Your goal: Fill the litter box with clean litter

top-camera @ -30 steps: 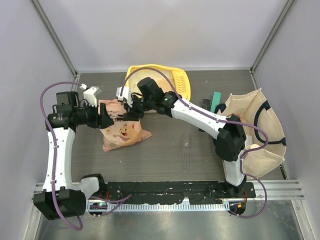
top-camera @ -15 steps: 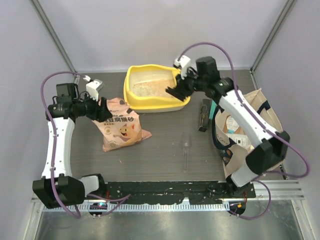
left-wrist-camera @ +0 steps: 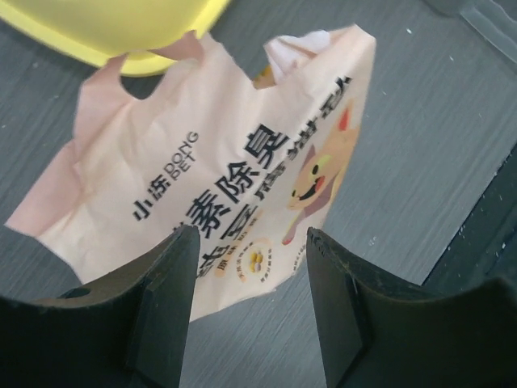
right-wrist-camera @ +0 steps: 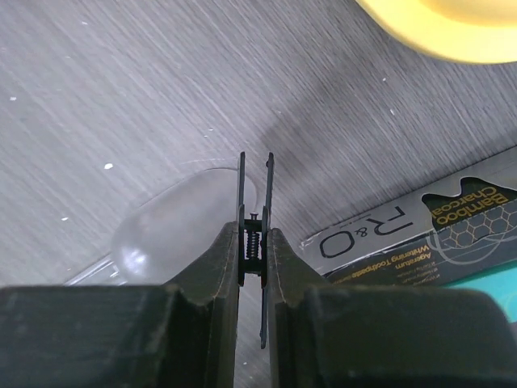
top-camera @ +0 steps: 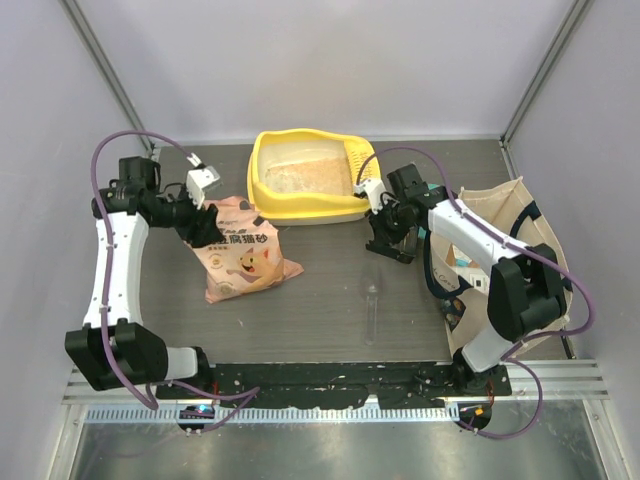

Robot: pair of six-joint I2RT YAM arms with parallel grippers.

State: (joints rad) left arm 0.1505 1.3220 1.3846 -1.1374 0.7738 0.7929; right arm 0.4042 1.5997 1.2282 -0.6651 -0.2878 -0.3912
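Note:
The yellow litter box (top-camera: 262, 195) stands at the back middle with pale clean litter (top-camera: 300, 178) spread inside and a yellow slotted scoop (top-camera: 360, 162) at its right end. The peach-orange litter bag (top-camera: 240, 255) lies flat to its left; in the left wrist view the bag (left-wrist-camera: 234, 153) shows its torn top towards the box (left-wrist-camera: 105, 24). My left gripper (top-camera: 208, 232) (left-wrist-camera: 252, 250) hovers open over the bag's upper left part with nothing between its fingers. My right gripper (top-camera: 385, 240) (right-wrist-camera: 255, 234) points down at the table, shut on thin black spring-loaded snips (right-wrist-camera: 255, 206).
A clear plastic scoop (top-camera: 372, 298) (right-wrist-camera: 178, 222) lies on the table under the right gripper. A black "R&O" charcoal box (top-camera: 408, 243) (right-wrist-camera: 420, 226) lies just to its right. The cream canvas tote (top-camera: 525, 250) fills the right side.
The right arm has swung from the bag, past the litter box's right end, down to the table by the black box. The left gripper has shifted slightly and stays open.

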